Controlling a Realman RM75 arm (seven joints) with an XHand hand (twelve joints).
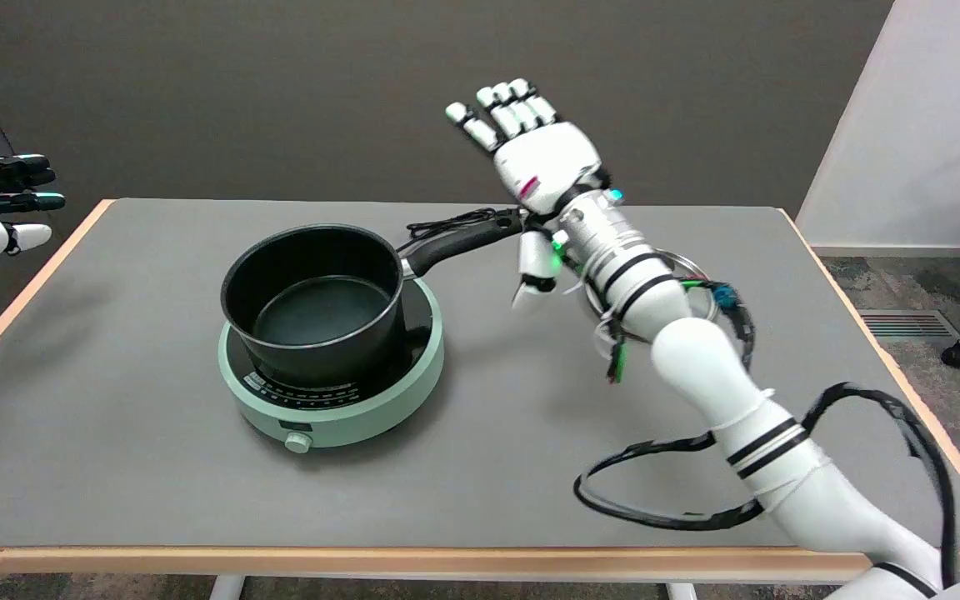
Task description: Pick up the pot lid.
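Hovering above the far side of the bench point(113, 467), the right robot hand point(530, 142) holds nothing, its fingers point(509, 108) extended and spread, its thumb hanging down near the saucepan handle point(455, 242). The pot lid point(692, 279) lies flat on the bench to the right, mostly hidden behind the forearm; only an arc of its metal rim and a sliver of what looks like glass show. By my judgement it will be stiff, smooth and breakable, fairly light, and hard to lift by its thin rim; a central knob would be the natural hold, though none is visible. The black saucepan point(313, 300) sits open on a pale green induction cooktop point(338, 408). Small white markings ring the cooktop's face but are too small to read; no brand is legible.
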